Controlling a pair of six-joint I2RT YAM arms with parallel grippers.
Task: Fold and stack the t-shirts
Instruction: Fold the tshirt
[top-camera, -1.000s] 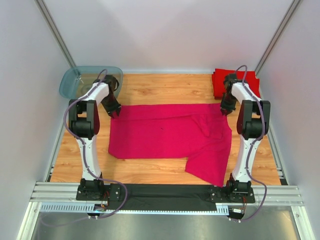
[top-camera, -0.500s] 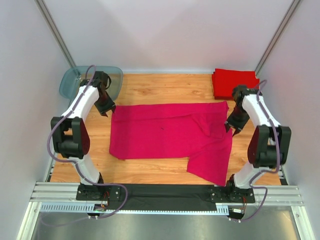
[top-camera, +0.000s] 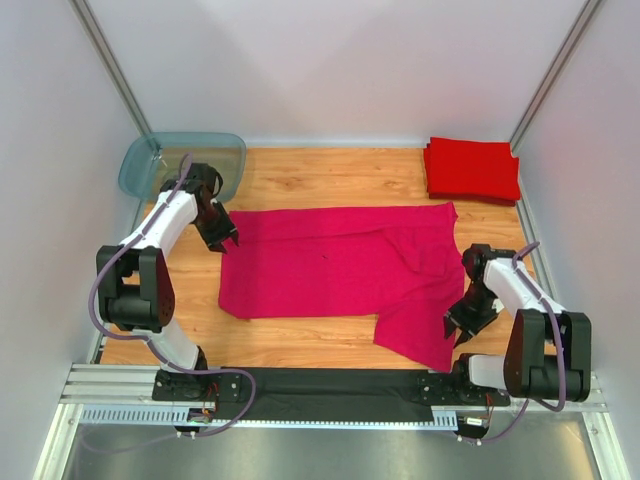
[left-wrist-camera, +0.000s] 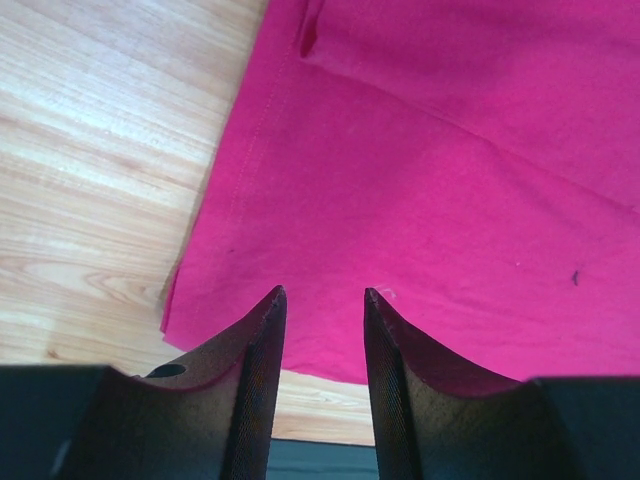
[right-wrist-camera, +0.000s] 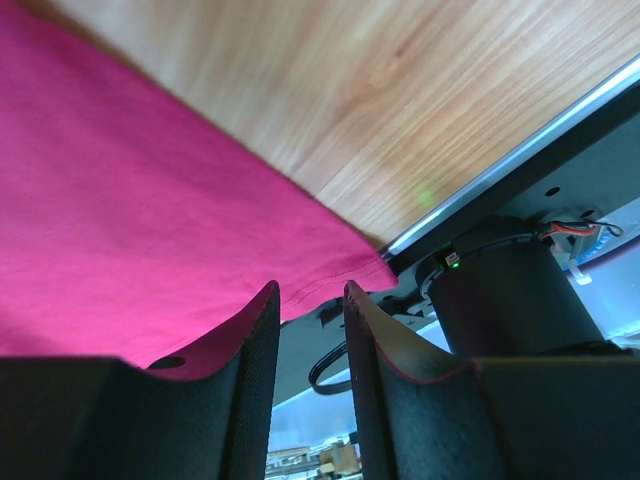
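Note:
A magenta-pink t-shirt (top-camera: 335, 262) lies spread flat on the wooden table, with one flap reaching toward the near right. A folded red t-shirt stack (top-camera: 470, 168) sits at the back right corner. My left gripper (top-camera: 225, 240) is open and empty, just above the shirt's far left corner. In the left wrist view, the gripper (left-wrist-camera: 323, 292) hangs over the shirt (left-wrist-camera: 450, 150) near its left hem. My right gripper (top-camera: 458, 328) is open and empty at the shirt's near right corner. In the right wrist view, the gripper (right-wrist-camera: 310, 287) is over the hem of the shirt (right-wrist-camera: 130, 200).
A translucent blue-grey tub (top-camera: 150, 160) stands at the back left, beside the left arm. A black mat (top-camera: 330, 385) and metal rails run along the near edge. The right arm's base (right-wrist-camera: 500, 300) is close behind the right gripper. Walls enclose three sides.
The right gripper has swung from the shirt's far right corner down to its near right corner. The left gripper drew away to the left, then returned to the far left corner.

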